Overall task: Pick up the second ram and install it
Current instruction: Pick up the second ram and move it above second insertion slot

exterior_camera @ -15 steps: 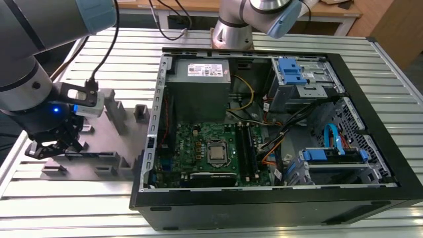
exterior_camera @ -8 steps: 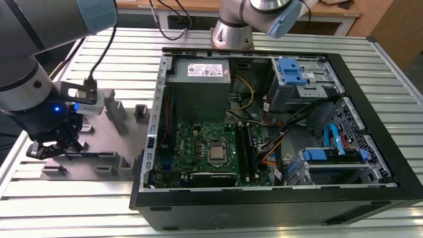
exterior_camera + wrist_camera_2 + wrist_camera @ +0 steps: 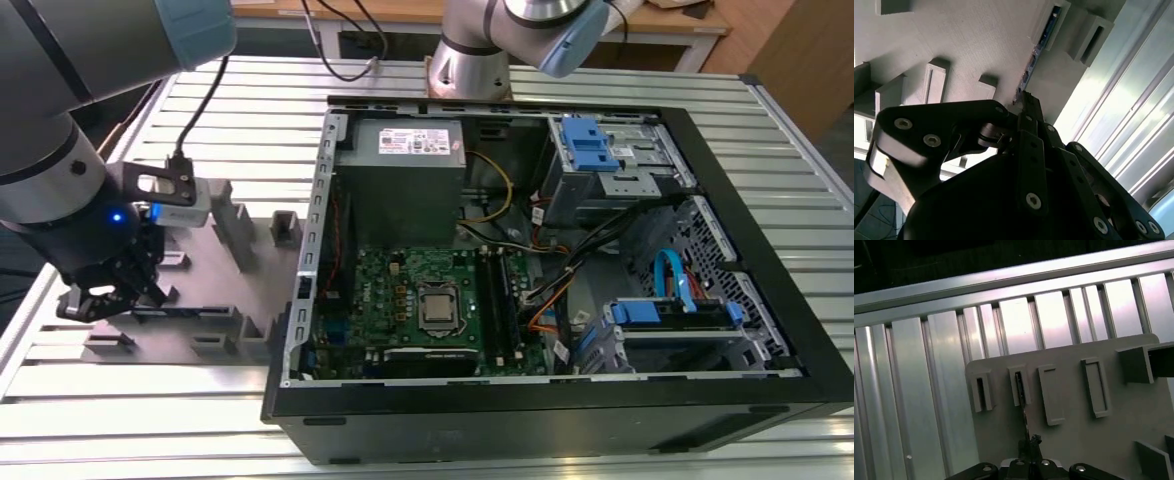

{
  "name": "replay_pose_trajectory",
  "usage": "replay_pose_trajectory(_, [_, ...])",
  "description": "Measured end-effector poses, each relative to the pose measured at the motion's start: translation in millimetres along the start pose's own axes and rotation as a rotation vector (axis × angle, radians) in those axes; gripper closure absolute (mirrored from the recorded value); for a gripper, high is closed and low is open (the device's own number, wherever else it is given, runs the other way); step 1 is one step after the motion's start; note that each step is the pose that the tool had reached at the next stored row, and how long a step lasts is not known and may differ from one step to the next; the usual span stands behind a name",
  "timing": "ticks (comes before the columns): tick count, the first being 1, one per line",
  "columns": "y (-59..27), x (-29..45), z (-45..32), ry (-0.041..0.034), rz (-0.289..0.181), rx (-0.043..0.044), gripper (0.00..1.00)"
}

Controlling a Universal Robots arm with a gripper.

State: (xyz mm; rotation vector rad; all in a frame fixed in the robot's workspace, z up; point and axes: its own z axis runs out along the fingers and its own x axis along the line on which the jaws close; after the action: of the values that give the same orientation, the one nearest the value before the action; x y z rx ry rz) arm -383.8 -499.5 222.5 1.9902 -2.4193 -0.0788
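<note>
The second ram (image 3: 1022, 410) is a thin dark stick standing on edge in a slotted block of the grey fixture plate (image 3: 1069, 440). In the second wrist view the ram (image 3: 1037, 46) shows its dark blue edge with small chips, running between two grey blocks. My gripper (image 3: 1028, 444) is down over it, and its black fingers (image 3: 1030, 131) are pressed together on the stick's near end. In the exterior view the gripper (image 3: 112, 292) hangs low over the fixture plate (image 3: 200, 300) at that view's left, beside the open computer case (image 3: 747, 200).
The case lies open, with its motherboard (image 3: 400, 290) and long memory slots (image 3: 497, 295) facing up. Cables, blue drive brackets (image 3: 587, 145) and the power supply (image 3: 407, 165) crowd the case. Several grey blocks (image 3: 234, 230) stand on the fixture plate. A second arm's base (image 3: 470, 60) stands behind the case.
</note>
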Motion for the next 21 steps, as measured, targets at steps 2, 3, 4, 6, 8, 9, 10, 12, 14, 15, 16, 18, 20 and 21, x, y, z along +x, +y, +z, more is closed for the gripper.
replay_pose_trajectory(2, [0.0, 0.0, 0.0, 0.0007, -0.016, -0.0004, 0.93])
replay_pose_trajectory(3, [0.0, 0.0, 0.0, 0.0011, -0.024, -0.0007, 0.93])
replay_pose_trajectory(4, [0.0, 0.0, 0.0, 0.0015, -0.033, -0.0009, 0.93])
replay_pose_trajectory(6, [0.0, 0.0, 0.0, 0.0022, -0.05, -0.0013, 0.93])
replay_pose_trajectory(8, [0.0, 0.0, 0.0, 0.003, -0.068, -0.0018, 0.93])
replay_pose_trajectory(9, [0.0, 0.0, 0.0, 0.0034, -0.078, -0.002, 0.93])
replay_pose_trajectory(10, [0.0, 0.0, 0.0, 0.0039, -0.088, -0.0023, 0.93])
replay_pose_trajectory(12, [0.0, 0.0, 0.0, 0.0049, -0.11, -0.0029, 0.93])
replay_pose_trajectory(14, [0.0, 0.0, 0.0, 0.0058, -0.133, -0.0035, 0.93])
replay_pose_trajectory(15, [0.0, 0.0, 0.0, 0.0064, -0.146, -0.0038, 0.93])
replay_pose_trajectory(16, [0.0, 0.0, 0.0, 0.007, -0.158, -0.0041, 0.93])
replay_pose_trajectory(18, [0.0, 0.0, 0.0, 0.0075, -0.172, -0.0045, 0.93])
replay_pose_trajectory(20, [0.0, 0.0, 0.0, 0.0077, -0.174, -0.0045, 0.93])
replay_pose_trajectory(21, [0.0, 0.0, 0.0, 0.0077, -0.174, -0.0045, 0.93])
